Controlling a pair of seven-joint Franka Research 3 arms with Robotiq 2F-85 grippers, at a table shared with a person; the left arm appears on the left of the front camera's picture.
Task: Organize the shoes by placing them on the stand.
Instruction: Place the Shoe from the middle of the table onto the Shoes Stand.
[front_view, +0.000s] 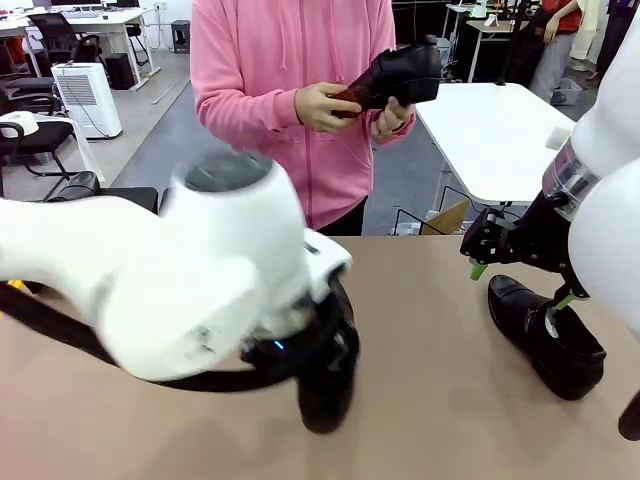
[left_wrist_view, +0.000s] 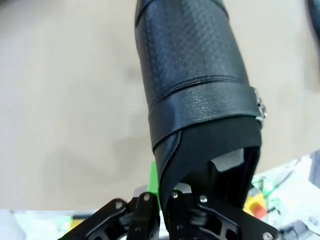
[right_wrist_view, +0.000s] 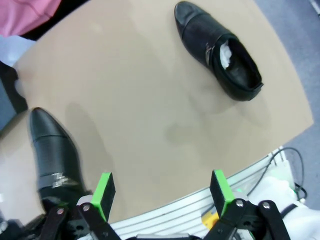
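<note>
Tan desk (front_view: 430, 330): left arm (front_view: 150, 270) stoops low, its fingers (left_wrist_view: 154, 179) clenched on the heel collar of a black shoe (left_wrist_view: 192, 75). Right fingers (right_wrist_view: 104, 192) hover splayed, released, beside another shoe (front_view: 545, 335).

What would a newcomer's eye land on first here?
The blurred white left arm looms at the near left, its jaws shut on the back of a black dress shoe. Across the table, a person in a pink hoodie holds a second black shoe in both hands. At the right, the right arm's open jaws hang near a third shoe.
</note>
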